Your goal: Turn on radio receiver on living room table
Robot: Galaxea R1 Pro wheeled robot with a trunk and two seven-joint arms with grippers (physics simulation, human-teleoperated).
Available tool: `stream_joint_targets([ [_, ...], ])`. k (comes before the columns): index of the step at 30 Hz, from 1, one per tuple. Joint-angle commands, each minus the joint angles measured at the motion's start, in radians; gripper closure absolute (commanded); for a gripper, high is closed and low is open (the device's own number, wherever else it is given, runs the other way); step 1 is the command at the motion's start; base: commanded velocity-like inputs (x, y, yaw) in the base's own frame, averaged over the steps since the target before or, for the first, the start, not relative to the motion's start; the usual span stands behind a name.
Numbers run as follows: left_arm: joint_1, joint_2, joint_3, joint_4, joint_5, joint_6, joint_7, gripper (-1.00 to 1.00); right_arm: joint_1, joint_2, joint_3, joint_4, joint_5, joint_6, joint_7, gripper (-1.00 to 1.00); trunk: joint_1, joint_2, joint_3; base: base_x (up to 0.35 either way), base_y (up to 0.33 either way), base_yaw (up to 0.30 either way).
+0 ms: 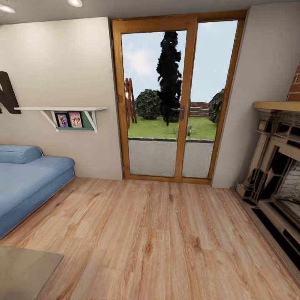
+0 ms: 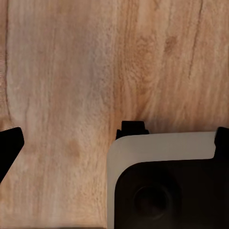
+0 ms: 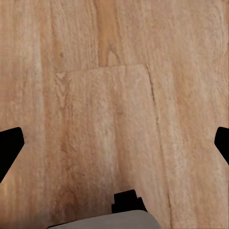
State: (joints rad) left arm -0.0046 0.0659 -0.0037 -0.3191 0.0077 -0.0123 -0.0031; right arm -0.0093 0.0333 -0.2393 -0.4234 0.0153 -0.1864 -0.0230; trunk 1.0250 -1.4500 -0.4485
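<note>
You're facing the glass door (image 1: 175, 104); only a corner of the table (image 1: 25, 271) is showing, radio receiver unseen. Left gripper (image 2: 114, 143) and right gripper (image 3: 114, 143) are hanging spread over the floor (image 1: 166, 241). Likely light, hard-shelled: press its dial gently.

Daylight poured through the glass door (image 1: 175, 104) ahead of me, and two ceiling spots (image 1: 75, 2) glowed overhead. The wood floor (image 1: 166, 241) looked evenly bright, hardly a shadow on it. My wrist pictures came out soft, grain smeared, my fingertips (image 3: 9, 148) plain black shapes.
</note>
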Motion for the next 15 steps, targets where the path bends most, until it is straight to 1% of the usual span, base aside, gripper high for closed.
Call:
stream_joint_targets([
  [1, 0.000, 0.000, 0.000, 0.000, 0.000, 0.000, 0.000, -1.00, 0.000, 0.000, 0.000, 0.000, 0.000, 0.000, 0.000, -1.00, 0.000, 0.000, 0.000, 0.000, 0.000, 0.251],
  [15, 0.000, -0.001, -0.001, 0.000, 0.000, 0.000, 0.000, -1.00, 0.000, 0.000, 0.000, 0.000, 0.000, 0.001, 0.000, -1.00, 0.000, 0.000, 0.000, 0.000, 0.000, 0.252],
])
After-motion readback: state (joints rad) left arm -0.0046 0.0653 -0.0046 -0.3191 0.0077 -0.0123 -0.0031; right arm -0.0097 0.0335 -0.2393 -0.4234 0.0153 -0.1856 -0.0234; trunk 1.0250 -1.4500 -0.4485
